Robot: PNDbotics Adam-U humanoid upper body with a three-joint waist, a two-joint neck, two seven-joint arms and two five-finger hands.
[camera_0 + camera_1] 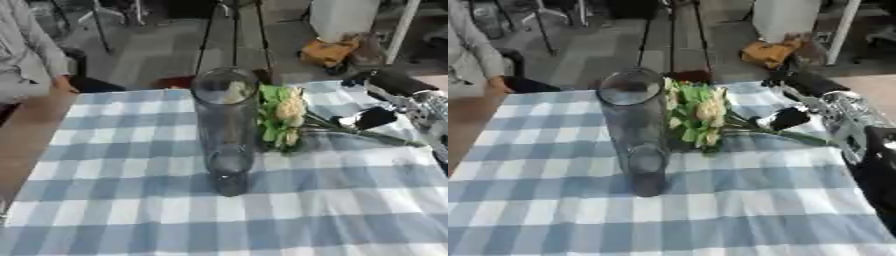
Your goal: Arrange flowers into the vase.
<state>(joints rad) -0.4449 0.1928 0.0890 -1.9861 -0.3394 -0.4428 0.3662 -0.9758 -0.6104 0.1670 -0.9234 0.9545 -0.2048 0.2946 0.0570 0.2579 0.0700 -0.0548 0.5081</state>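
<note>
A tall clear glass vase (225, 131) stands upright in the middle of the blue-and-white checked tablecloth (131, 200), with nothing in it. Just right of it lies a bunch of pale yellow flowers (706, 116) with green leaves, heads toward the vase. Their green stems (794, 135) run right toward my right hand (378, 118), which comes in from the right edge. Its dark fingers are at the stems, but the blur hides whether they close on them. My left hand is not in view.
My right forearm (846, 117), silver and black, lies along the table's right edge. A person's sleeve and hand (61, 82) rest at the far left corner. Beyond the table are an orange object (328, 51) on the floor and tripod legs.
</note>
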